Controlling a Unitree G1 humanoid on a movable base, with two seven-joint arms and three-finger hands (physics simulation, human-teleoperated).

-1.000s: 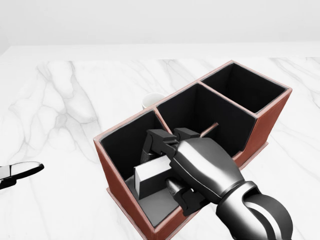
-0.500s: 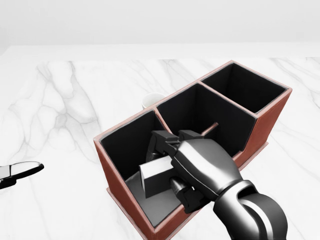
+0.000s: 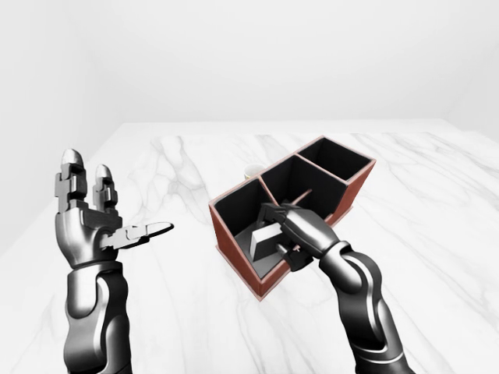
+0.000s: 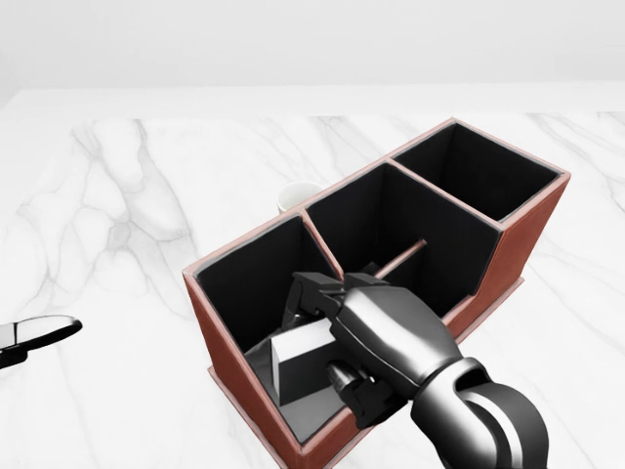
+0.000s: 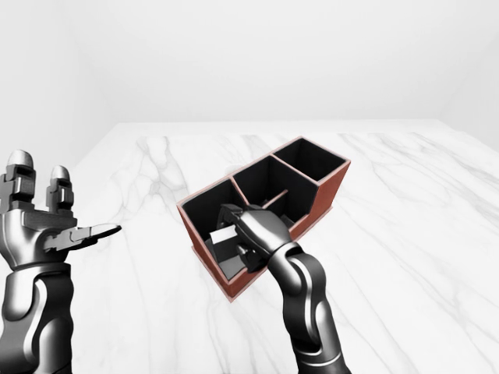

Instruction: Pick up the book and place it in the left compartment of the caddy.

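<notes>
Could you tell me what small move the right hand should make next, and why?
Probably open the fingers and let go. The right hand holds the book tilted, already inside the left compartment of the caddy, low near its floor, so releasing should finish the placement. The left hand is open and away.

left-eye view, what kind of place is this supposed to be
Probably a bare simulated tabletop rather than a real room: a white marble counter under blank white walls, holding only a red-brown three-compartment caddy and a small white cup beside it.
</notes>
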